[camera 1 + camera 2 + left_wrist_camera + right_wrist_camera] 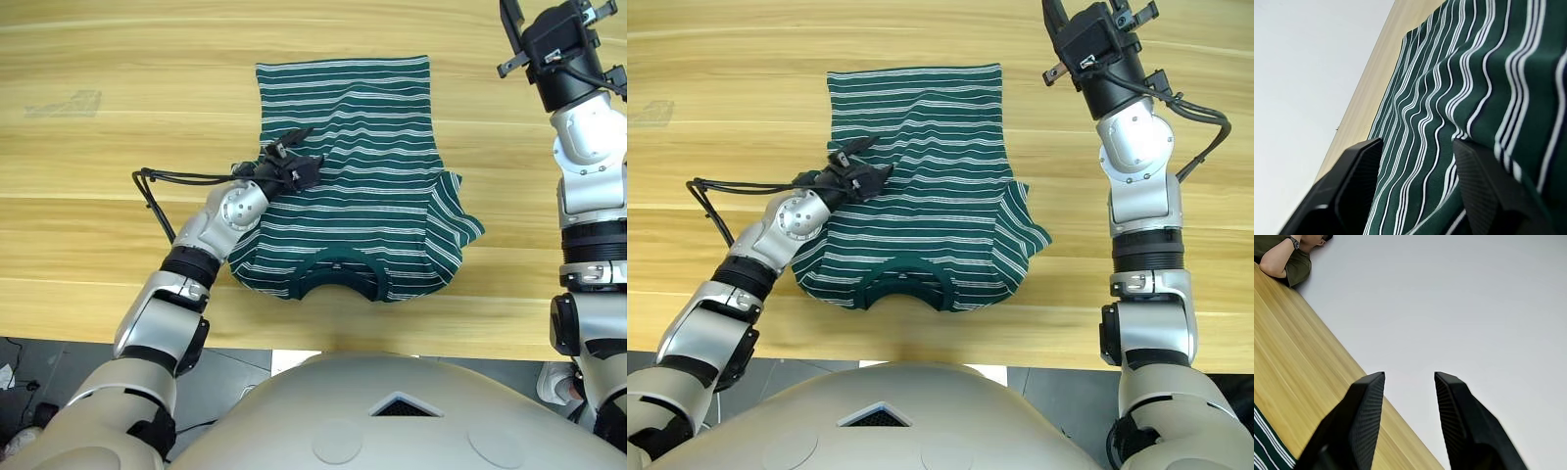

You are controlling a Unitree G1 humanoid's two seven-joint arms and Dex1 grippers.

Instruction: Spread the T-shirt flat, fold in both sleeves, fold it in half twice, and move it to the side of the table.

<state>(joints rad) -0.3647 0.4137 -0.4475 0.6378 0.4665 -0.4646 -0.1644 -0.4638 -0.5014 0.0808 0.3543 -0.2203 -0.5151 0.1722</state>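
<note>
A dark green T-shirt point(372, 147) with white stripes lies on the wooden table point(118, 255), collar point(338, 266) toward me. Its left sleeve sticks out, mostly hidden under my left arm; the right sleeve point(460, 211) also sticks out, rumpled. My left gripper point(294, 157) rests low on the shirt's left-middle part, open; in the left wrist view the striped cloth point(1459, 98) runs between and past its fingers point(1356, 176). Raised above the table's far right, beyond the shirt, my right gripper point(1095, 22) is open with nothing between its fingers point(1364, 411).
A black cable loop point(147, 186) from my left arm hangs over the table left of the shirt. A faint grey mark point(64, 103) lies at the far left. Bare wood surrounds the shirt on all sides; the table's front edge point(294, 345) runs just below the collar.
</note>
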